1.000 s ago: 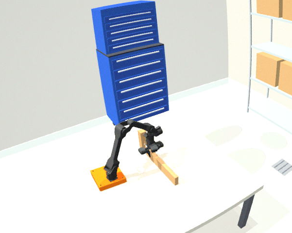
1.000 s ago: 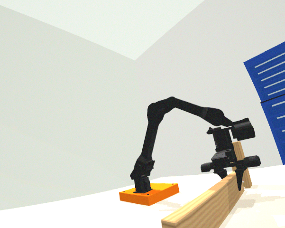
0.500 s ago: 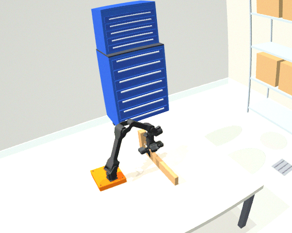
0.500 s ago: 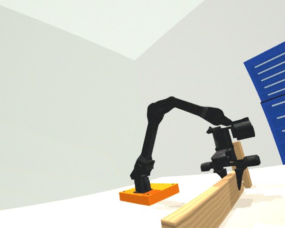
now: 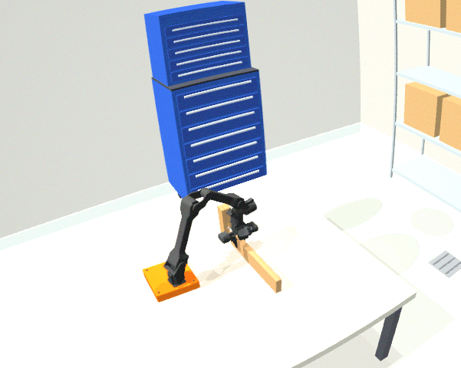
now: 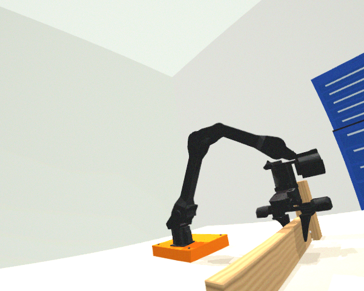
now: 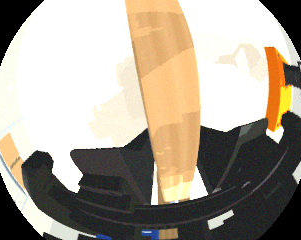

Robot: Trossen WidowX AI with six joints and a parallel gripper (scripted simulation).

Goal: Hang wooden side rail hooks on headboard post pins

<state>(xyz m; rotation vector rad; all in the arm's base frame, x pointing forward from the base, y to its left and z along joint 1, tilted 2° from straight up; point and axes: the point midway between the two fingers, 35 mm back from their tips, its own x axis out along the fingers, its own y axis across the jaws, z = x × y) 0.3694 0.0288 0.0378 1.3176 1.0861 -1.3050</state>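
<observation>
The wooden rail (image 5: pixel 261 268) (image 6: pixel 254 263) (image 7: pixel 170 90) stands on its narrow edge, one end at the post and the far end at or close to the table top. My gripper (image 5: pixel 235 242) (image 6: pixel 295 233) (image 7: pixel 176 167) points down and is shut on the rail near its post end, one finger on each side. The upright headboard post (image 5: pixel 222 218) (image 6: pixel 305 191) stands just beyond that end, partly behind the gripper. A small pale bit shows at the rail's post end in the wrist view. The hooks, pins and slot are hidden or too small to tell whether they are engaged.
The arm's orange base plate (image 5: pixel 169 283) (image 6: pixel 191 250) (image 7: pixel 275 90) lies to one side of the rail. The white table (image 5: pixel 333 309) has its edge at the lower right in the top view. A blue drawer cabinet (image 5: pixel 214 119) (image 6: pixel 354 125) stands behind the post.
</observation>
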